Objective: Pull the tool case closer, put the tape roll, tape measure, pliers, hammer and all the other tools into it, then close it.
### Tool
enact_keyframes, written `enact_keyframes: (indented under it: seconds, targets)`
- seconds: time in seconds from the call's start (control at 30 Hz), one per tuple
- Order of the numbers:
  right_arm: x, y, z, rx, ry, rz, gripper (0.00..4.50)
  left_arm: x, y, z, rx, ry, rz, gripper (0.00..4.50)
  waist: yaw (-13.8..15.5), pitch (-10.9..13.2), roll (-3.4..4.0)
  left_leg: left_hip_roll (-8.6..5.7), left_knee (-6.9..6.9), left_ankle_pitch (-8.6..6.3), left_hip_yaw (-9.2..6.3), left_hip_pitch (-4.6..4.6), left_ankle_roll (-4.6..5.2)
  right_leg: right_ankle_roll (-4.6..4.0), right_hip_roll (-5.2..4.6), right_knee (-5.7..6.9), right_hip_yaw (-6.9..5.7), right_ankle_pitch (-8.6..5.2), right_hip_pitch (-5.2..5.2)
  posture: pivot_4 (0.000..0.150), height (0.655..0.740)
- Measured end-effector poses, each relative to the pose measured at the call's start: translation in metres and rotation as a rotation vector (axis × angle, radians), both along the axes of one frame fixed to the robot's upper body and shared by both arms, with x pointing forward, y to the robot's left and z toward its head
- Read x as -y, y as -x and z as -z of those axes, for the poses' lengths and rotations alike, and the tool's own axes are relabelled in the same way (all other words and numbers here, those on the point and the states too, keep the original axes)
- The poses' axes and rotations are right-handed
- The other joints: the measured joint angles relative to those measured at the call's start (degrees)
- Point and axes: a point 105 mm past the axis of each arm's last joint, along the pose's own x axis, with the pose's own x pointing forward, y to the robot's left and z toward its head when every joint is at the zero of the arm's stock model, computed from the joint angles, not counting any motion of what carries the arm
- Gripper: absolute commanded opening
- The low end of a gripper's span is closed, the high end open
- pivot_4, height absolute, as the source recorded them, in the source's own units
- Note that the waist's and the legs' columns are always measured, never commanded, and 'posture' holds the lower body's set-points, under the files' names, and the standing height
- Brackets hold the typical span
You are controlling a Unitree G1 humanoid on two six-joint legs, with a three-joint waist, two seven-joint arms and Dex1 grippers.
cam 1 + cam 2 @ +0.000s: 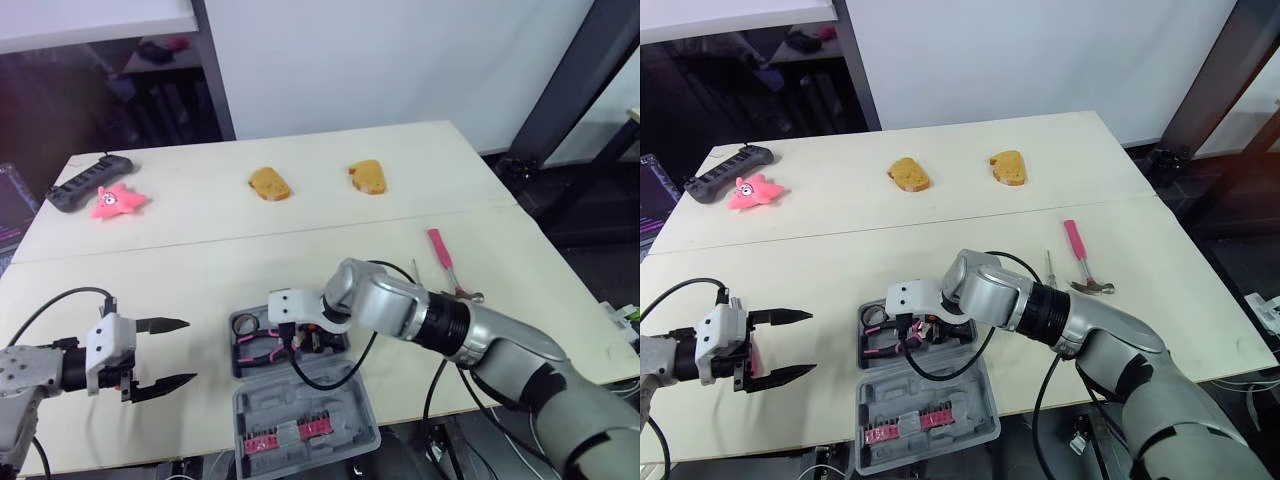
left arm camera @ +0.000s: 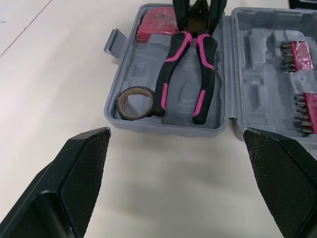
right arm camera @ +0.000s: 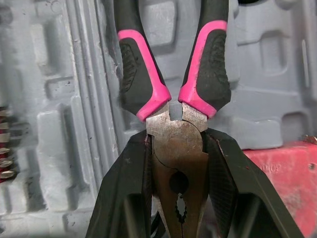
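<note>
The grey tool case [image 1: 322,398] lies open at the table's front edge, its lid holding pink bit strips [image 1: 286,432]. In its tray I see the pink-and-black pliers [image 2: 174,64], a dark tape roll [image 2: 134,103] and a red tape measure [image 2: 157,27]. My right gripper [image 3: 174,148] is shut on the pliers' metal head, over the tray. To the left of the case my left gripper [image 1: 170,352] hovers open and empty above the table. The pink-handled hammer [image 1: 1080,258] rests on the table to the right, beside a thin metal tool [image 1: 1050,268].
Two bread-like pieces [image 1: 270,184] [image 1: 368,176] lie at the back middle. A pink star toy [image 1: 118,200] and a black bar-shaped device [image 1: 85,185] sit at the back left. A seam crosses the table between the back and front halves.
</note>
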Motion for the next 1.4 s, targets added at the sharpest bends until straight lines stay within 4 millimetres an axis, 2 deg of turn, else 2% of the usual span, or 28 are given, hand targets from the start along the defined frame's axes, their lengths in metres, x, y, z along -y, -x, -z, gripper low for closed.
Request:
enact_keyframes:
  seconds: [0.07, 0.13, 0.17, 0.33, 0.5, 0.7, 0.83, 0.93, 1.03, 1.4]
  targets:
    - [0.0, 0.0, 0.001, 0.004, 0.0, -0.002, 0.98, 0.0, 0.0, 0.0, 0.0, 0.0, 0.0, 4.5, 0.0, 0.0, 0.0, 0.0, 0.0, 0.0, 0.0, 0.0, 0.0, 0.0, 0.0, 0.0, 0.0, 0.0, 0.0, 0.15, 0.74]
    - [-0.001, 0.0, 0.002, 0.006, -0.007, -0.005, 2.02, 0.0, -0.001, 0.0, 0.002, 0.0, 0.001, 4.5, 0.0, 0.0, 0.0, 0.0, 0.0, 0.0, -0.01, 0.0, 0.0, 0.0, 0.0, 0.0, 0.0, 0.0, 0.0, 0.15, 0.74]
    - [-0.001, 0.0, 0.003, 0.004, -0.009, -0.004, 2.3, 0.0, -0.001, -0.001, 0.003, 0.0, 0.001, 4.5, 0.0, 0.0, 0.0, 0.0, 0.0, 0.0, -0.01, 0.0, 0.0, 0.0, 0.0, 0.0, 0.0, 0.0, 0.0, 0.15, 0.74]
    - [-0.004, -0.003, 0.0, 0.011, -0.034, 0.007, 2.3, 0.001, -0.001, -0.001, 0.004, 0.002, 0.002, 4.5, 0.1, 0.0, 0.01, -0.02, 0.0, 0.0, 0.0, -0.03, 0.0, 0.0, -0.03, -0.01, 0.0, 0.0, -0.01, 0.15, 0.74]
    - [-0.008, -0.007, -0.012, 0.009, -0.092, 0.023, 2.3, 0.001, -0.002, -0.001, 0.004, 0.004, 0.003, 4.5, 0.1, 0.0, 0.0, -0.04, 0.01, 0.0, 0.0, -0.03, 0.0, 0.0, -0.04, -0.01, 0.0, 0.0, 0.0, 0.15, 0.74]
    - [-0.013, 0.0, -0.016, -0.019, -0.14, 0.005, 2.3, 0.002, -0.005, -0.002, 0.012, 0.005, 0.007, 4.5, 0.1, 0.0, 0.0, -0.04, 0.01, 0.0, 0.0, -0.03, 0.0, 0.0, -0.05, -0.01, 0.0, 0.0, 0.0, 0.15, 0.74]
    - [-0.024, 0.007, -0.019, -0.056, -0.2, -0.002, 2.3, 0.002, -0.006, -0.003, 0.014, 0.006, 0.007, 4.5, 0.0, 0.0, 0.0, -0.03, 0.0, 0.0, -0.01, -0.03, 0.0, 0.0, -0.03, -0.01, 0.0, 0.0, 0.0, 0.15, 0.74]
    - [-0.027, 0.01, -0.015, -0.072, -0.21, 0.011, 1.46, 0.002, -0.006, -0.003, 0.014, 0.006, 0.008, 4.5, 0.1, 0.0, 0.0, -0.04, 0.01, 0.0, 0.0, -0.03, 0.0, 0.01, -0.05, -0.01, 0.0, 0.0, 0.0, 0.15, 0.74]
    - [-0.025, 0.011, -0.01, -0.083, -0.209, 0.024, 0.04, 0.002, -0.006, -0.003, 0.013, 0.006, 0.007, 4.5, 0.1, 0.0, 0.01, -0.05, 0.01, 0.0, 0.0, -0.04, -0.01, 0.01, -0.07, -0.01, 0.0, 0.01, 0.0, 0.15, 0.74]
    - [-0.023, 0.006, -0.008, -0.066, -0.238, 0.06, 0.04, 0.002, -0.005, -0.002, 0.01, 0.006, 0.007, 4.5, 0.1, 0.0, 0.0, -0.05, 0.01, 0.0, -0.01, -0.03, -0.01, 0.01, -0.06, -0.01, 0.0, 0.01, 0.0, 0.15, 0.74]
